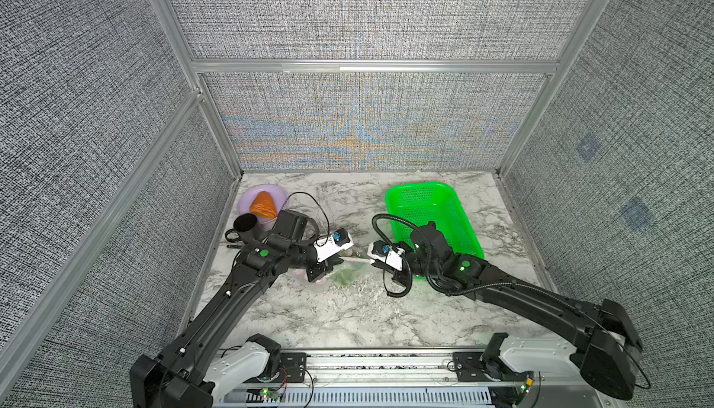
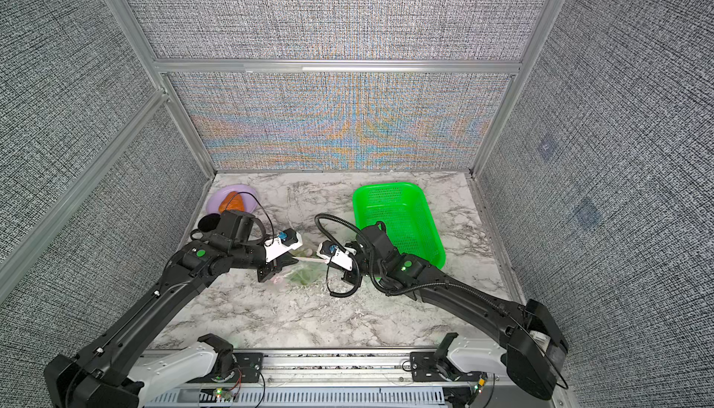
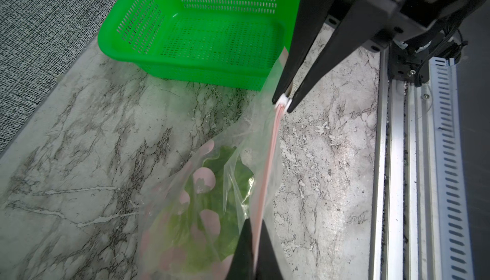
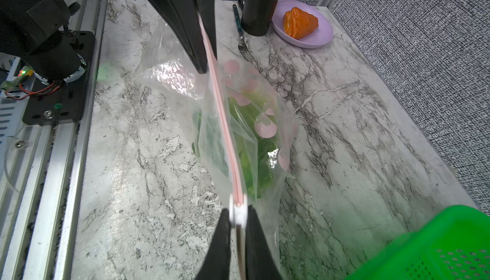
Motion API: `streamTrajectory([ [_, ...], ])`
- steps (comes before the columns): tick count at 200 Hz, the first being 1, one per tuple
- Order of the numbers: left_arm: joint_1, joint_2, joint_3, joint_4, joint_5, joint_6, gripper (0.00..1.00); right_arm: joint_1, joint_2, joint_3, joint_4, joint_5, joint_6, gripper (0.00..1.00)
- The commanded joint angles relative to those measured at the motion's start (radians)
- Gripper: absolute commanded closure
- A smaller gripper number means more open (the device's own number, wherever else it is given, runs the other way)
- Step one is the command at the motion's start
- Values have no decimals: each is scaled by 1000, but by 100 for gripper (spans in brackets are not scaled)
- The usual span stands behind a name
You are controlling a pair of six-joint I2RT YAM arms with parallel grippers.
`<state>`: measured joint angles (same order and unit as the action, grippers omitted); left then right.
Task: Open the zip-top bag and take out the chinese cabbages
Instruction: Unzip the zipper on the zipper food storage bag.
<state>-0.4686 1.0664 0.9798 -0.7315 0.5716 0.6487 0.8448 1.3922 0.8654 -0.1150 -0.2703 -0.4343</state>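
Observation:
The zip-top bag (image 1: 349, 272) (image 2: 305, 275) hangs between my two grippers just above the marble table, its pale pink zip strip (image 4: 225, 127) (image 3: 270, 164) stretched taut along the top. The strip looks closed along its length. My left gripper (image 3: 256, 221) (image 1: 340, 260) is shut on one end of the strip. At the opposite end, my right gripper (image 4: 238, 213) (image 1: 373, 262) is shut on the white slider (image 3: 282, 103). The chinese cabbages (image 4: 254, 154) (image 3: 217, 212) show as green leaves inside the bag, behind pink printed blobs.
A green mesh basket (image 1: 432, 216) (image 3: 185, 34) stands at the back right, close behind the right arm. At the back left are a black mug (image 4: 261, 5), a fork (image 4: 240, 32), and a purple plate (image 4: 318, 37) with an orange pastry (image 4: 299, 22). A metal rail (image 3: 397, 159) runs along the table's front edge.

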Motion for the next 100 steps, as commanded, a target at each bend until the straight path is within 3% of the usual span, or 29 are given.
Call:
streamTrajectory([
  [1,1,-9,8,-23,-29,11,99,-3,-4,-6,-42,40,-14,100],
  [100,2,-5,24,-57,-85,14,99,-29,-54,-57,-78,99,-15,100],
])
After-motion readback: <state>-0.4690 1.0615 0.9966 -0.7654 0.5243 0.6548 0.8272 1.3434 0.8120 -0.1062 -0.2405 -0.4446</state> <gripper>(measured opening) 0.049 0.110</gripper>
